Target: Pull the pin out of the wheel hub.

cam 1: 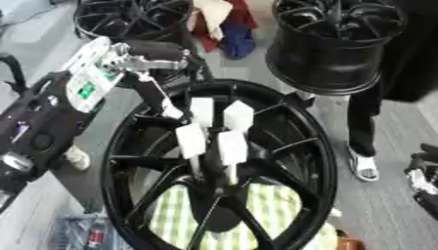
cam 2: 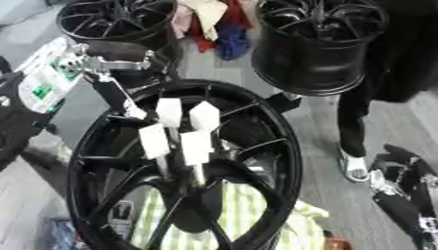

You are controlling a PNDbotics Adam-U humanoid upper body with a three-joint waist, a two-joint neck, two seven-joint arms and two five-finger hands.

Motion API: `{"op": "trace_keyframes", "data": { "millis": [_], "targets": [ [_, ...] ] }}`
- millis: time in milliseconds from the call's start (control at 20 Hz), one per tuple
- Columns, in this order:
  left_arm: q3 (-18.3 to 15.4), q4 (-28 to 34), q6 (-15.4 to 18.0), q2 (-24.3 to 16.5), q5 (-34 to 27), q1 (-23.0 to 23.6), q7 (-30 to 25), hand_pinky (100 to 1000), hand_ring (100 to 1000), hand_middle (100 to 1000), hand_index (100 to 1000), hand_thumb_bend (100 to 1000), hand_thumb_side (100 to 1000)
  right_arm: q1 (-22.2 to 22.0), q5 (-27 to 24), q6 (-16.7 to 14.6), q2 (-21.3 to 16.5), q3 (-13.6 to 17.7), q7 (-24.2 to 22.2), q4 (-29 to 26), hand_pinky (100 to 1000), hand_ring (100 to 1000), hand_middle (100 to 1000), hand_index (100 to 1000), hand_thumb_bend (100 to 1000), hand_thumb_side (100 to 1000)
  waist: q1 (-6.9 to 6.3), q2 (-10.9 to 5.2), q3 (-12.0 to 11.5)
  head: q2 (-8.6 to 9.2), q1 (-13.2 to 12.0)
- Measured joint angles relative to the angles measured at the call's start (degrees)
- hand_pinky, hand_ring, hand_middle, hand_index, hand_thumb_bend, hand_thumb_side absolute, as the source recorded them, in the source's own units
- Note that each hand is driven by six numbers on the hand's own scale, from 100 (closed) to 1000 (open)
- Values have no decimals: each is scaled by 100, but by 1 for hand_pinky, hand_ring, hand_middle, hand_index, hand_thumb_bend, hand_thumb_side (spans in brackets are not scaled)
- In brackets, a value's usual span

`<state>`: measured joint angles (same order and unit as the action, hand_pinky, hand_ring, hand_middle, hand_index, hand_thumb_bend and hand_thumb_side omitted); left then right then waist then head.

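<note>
Reaching over the wheel hub (cam 1: pixel 218 166), the left hand (cam 1: pixel 209 129) holds white-tipped fingers open just short of a pin (cam 1: pixel 231 173) at its centre. Right hand (cam 2: pixel 402 180) sits low at the right; its fingers cannot be told

A large glossy black wheel hub (cam 1: pixel 218 168) with thin spokes is standing tilted at the centre, while four slim white-headed pins are sticking up near its middle.

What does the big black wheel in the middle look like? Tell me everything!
The big black wheel is glossy, metal-looking, with thin spokes running from its round rim to a dark hub at the centre. It sits tilted towards the camera over a green-and-white checked cloth. The left robot hand, with white-padded fingers, reaches towards its middle.
</note>
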<state>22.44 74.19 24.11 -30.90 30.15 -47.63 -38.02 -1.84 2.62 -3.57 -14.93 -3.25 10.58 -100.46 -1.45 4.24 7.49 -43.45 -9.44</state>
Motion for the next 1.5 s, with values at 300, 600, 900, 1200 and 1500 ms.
{"op": "trace_keyframes", "data": {
  "millis": [300,600,900,1200,1500],
  "targets": [
    [57,-207,30,242,84,-7,53,684,629,749,850,405,354,30,-3,-12,0,-31,-23,0,693,589,653,794,100,265,11,22,49,16,-53],
    [101,-253,42,282,72,-6,-52,513,457,547,733,269,256,30,-5,-8,0,-31,-29,0,693,589,651,793,100,250,8,27,66,17,-68],
    [107,-156,34,278,70,-4,-111,392,346,470,666,100,124,30,-5,-8,0,-30,-29,1,693,588,650,791,100,249,4,26,58,17,-64],
    [89,110,-2,174,-153,-86,-149,350,308,436,630,100,122,29,-7,-8,0,-30,-29,4,693,588,650,791,100,249,6,4,33,16,-48],
    [-133,522,-127,-145,-566,-278,-137,360,314,434,634,100,116,22,-7,-10,0,-27,-26,32,693,588,649,791,100,249,-21,-44,-9,14,-42]
  ]
}}
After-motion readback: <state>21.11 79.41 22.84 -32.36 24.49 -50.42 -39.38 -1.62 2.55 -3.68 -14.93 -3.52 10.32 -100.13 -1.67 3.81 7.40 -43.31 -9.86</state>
